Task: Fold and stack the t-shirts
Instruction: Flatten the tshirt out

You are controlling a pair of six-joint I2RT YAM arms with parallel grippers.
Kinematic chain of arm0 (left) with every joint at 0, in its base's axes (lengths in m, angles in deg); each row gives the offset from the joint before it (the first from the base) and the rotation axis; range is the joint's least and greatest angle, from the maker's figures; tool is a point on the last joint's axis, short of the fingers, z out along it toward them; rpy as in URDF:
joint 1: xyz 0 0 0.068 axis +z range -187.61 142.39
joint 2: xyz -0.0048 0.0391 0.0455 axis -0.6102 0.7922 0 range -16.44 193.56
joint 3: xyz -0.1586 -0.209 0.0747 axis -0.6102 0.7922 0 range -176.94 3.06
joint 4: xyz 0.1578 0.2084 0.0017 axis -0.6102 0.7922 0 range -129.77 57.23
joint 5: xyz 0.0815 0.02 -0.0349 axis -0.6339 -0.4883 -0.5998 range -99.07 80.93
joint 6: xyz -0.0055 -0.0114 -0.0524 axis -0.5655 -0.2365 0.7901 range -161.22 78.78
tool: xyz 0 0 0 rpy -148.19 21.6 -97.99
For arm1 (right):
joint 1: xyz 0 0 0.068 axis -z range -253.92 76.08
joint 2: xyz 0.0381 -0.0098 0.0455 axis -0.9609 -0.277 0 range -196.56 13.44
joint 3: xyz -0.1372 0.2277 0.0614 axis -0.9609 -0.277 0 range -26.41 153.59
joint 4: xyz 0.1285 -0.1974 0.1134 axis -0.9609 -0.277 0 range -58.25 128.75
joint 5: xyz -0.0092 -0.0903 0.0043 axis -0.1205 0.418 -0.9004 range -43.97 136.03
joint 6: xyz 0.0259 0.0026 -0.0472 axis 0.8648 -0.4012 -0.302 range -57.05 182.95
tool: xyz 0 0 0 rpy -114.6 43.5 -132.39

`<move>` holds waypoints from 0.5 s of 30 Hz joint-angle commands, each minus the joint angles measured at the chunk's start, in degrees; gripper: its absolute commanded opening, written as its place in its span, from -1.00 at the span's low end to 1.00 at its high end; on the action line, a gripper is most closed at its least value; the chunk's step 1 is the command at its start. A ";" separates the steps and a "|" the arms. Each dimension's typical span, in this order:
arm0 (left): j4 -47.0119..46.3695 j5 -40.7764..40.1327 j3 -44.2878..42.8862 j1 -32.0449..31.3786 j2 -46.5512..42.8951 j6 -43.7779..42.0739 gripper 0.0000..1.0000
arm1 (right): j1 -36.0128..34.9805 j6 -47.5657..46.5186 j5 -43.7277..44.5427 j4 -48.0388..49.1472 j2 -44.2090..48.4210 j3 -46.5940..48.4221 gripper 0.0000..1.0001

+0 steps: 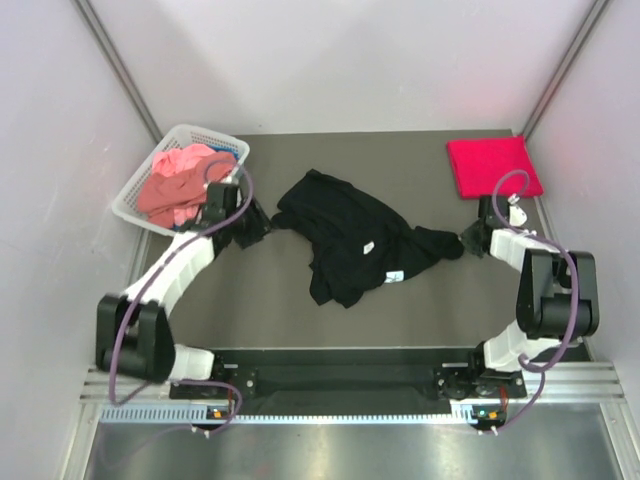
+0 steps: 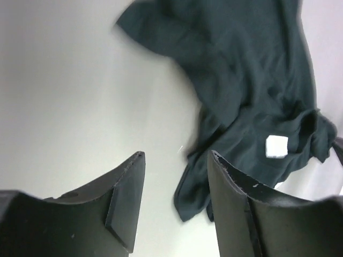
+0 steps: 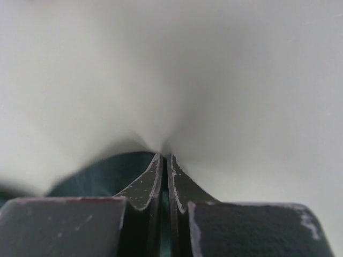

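Observation:
A black t-shirt point(image 1: 350, 240) lies crumpled in the middle of the table, white labels showing. My left gripper point(image 1: 256, 224) hangs at the shirt's left edge. In the left wrist view this gripper point(image 2: 177, 155) is open with nothing between its fingers, and the black cloth point(image 2: 252, 80) lies just beyond them. My right gripper point(image 1: 467, 243) is at the shirt's bunched right end. In the right wrist view its jaws point(image 3: 164, 156) are shut, with dark cloth point(image 3: 102, 174) pinched at their left. A folded red t-shirt point(image 1: 492, 166) lies at the back right.
A white lattice basket point(image 1: 205, 133) stands at the back left, holding a salmon pink shirt point(image 1: 172, 188) and a bit of blue cloth point(image 1: 226, 157). It is right behind my left wrist. Pale walls close in the table at the back and on both sides.

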 commanded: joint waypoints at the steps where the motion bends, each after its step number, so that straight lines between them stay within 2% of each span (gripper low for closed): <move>1: -6.01 4.51 -12.97 0.10 11.81 -6.38 0.11 | 0.21 -7.97 -2.92 -2.38 6.28 1.11 -1.00; 6: -7.24 8.84 -33.78 0.10 29.42 -9.39 0.18 | -1.11 -14.75 -7.66 -3.52 15.86 1.99 -1.00; 9: -9.94 12.95 -41.62 0.10 41.28 -9.31 0.26 | -1.20 -15.01 -13.00 -2.91 17.89 0.41 -1.00; 12: -11.19 14.81 -46.55 0.10 46.05 -6.95 0.35 | -1.37 -15.01 -15.49 -2.64 18.51 -0.30 -1.00; 15: -14.69 16.83 -47.11 0.10 50.09 1.03 0.40 | -1.81 -15.19 -16.81 -2.56 19.04 -0.65 -1.00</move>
